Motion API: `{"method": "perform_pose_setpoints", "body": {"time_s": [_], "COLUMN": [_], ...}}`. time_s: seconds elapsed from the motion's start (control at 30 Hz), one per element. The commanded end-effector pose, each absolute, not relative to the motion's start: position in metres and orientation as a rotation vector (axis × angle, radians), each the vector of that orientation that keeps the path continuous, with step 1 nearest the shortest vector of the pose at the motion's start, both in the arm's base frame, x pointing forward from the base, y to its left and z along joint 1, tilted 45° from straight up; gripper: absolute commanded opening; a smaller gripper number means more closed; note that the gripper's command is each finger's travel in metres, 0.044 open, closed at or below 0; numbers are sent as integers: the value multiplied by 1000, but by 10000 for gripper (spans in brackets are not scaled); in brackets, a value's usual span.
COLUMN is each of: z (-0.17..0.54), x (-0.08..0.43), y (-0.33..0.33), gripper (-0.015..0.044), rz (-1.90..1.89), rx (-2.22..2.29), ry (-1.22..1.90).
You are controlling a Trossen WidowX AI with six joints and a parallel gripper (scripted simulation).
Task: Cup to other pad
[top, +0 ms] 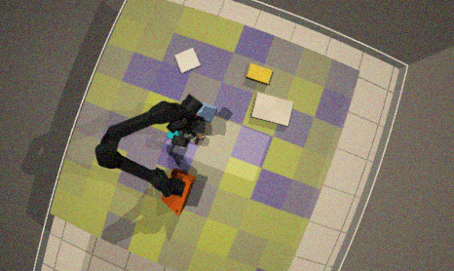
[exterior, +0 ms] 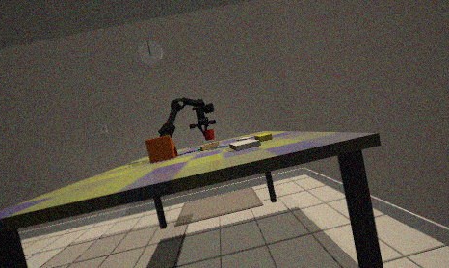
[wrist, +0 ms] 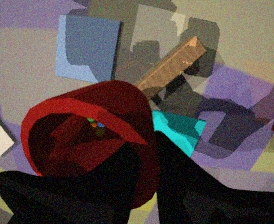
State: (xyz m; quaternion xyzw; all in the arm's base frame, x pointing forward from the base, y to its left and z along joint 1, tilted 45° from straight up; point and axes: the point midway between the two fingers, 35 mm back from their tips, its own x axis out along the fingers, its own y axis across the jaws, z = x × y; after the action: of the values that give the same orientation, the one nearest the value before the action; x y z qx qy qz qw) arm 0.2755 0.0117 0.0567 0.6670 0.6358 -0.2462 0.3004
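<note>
We have the red cup (wrist: 88, 143) clamped in the gripper (wrist: 144, 163), the dark fingers pinching its wall at the rim on the side nearest the wrist, one finger inside and one outside as far as we can tell. The exterior view shows the cup (exterior: 208, 133) hanging clear above the checkered table (exterior: 285, 145), and from above it sits mostly hidden under the wrist, between the cyan pad (top: 170, 134) and the blue pad (top: 208, 113). In the wrist view the blue pad (wrist: 88, 50) lies ahead of the cup, the cyan one (wrist: 177, 129) just beside the fingers, with a tan block (wrist: 170, 66) between. We judge the cup to be rigid and light, with a thin wall that could pivot in a one-sided rim pinch. A few small marbles (wrist: 96, 124) show deep inside; they will likely roll freely, so any tilt or jolt risks throwing them out. We would keep the mouth level and move gently, lowering it straight onto the cyan pad.
</note>
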Motion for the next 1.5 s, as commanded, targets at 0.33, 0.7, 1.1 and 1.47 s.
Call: {"method": "perform_pose_setpoints", "body": {"time_s": [0.33,0.7,1.1,1.47], "z": [68,76,84,91], "x": [255,241,225,211], "y": [24,32,41,49], "gripper": [0,0,0,0], "rz": [-656,-657,-657,-658], "rx": [1779,1779,1779,1779], "ry": [1692,1693,1694,1695]}}
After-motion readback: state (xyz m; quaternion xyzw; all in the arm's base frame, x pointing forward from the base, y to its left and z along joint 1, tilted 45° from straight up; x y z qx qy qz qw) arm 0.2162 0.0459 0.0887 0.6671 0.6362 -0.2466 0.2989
